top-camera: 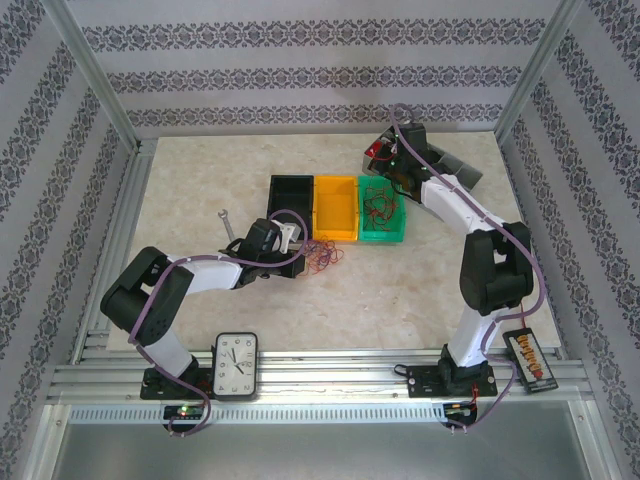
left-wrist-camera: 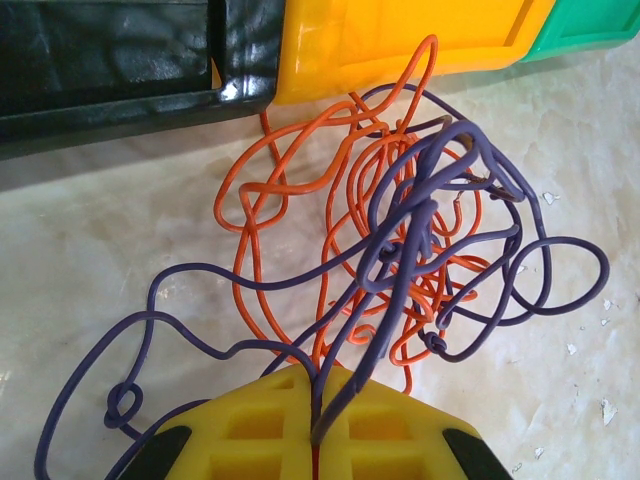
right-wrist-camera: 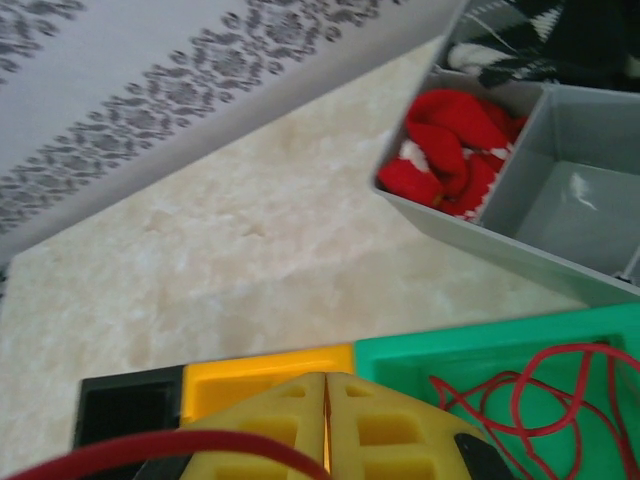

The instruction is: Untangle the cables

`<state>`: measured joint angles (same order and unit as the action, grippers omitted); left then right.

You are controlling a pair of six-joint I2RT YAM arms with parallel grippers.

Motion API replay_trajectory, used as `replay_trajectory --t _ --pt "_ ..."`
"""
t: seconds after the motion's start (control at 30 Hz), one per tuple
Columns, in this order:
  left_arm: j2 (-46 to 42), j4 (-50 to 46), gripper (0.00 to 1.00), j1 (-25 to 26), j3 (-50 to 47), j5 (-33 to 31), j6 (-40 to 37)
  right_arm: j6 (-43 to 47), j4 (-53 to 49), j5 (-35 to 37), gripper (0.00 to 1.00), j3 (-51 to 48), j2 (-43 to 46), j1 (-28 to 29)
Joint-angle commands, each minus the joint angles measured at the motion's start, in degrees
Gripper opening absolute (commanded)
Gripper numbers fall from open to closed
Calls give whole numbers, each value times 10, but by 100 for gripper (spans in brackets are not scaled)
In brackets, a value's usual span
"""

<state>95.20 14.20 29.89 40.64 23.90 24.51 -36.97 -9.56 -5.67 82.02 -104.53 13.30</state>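
Observation:
A tangle of orange cable [left-wrist-camera: 258, 232] and dark blue cable [left-wrist-camera: 440, 180] lies on the table just in front of the yellow bin [left-wrist-camera: 400, 40]. My left gripper [left-wrist-camera: 318, 378] is shut on a strand of the dark blue cable, which rises from the tangle into its jaws. From above, the left gripper [top-camera: 298, 254] sits beside that tangle [top-camera: 323, 257]. My right gripper [right-wrist-camera: 327, 385] hangs over the green bin [right-wrist-camera: 480, 345], shut, with a red cable [right-wrist-camera: 200, 445] running across its left finger into the seam. More red cables [top-camera: 380, 208] lie inside the green bin.
Black bin [top-camera: 290, 195], yellow bin [top-camera: 336, 208] and green bin [top-camera: 395, 232] stand in a row mid-table. A grey compartment tray [right-wrist-camera: 560, 200] holding red cloth sits behind the green bin. A small metal tool [top-camera: 226, 222] lies left of the black bin. A clock [top-camera: 236, 366] stands by the left base.

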Motion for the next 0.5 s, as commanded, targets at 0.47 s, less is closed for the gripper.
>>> replay_trajectory --t 0.47 --pt "21 -8 0 0 21 8 -8 17 -67 44 8 31 -106 7"
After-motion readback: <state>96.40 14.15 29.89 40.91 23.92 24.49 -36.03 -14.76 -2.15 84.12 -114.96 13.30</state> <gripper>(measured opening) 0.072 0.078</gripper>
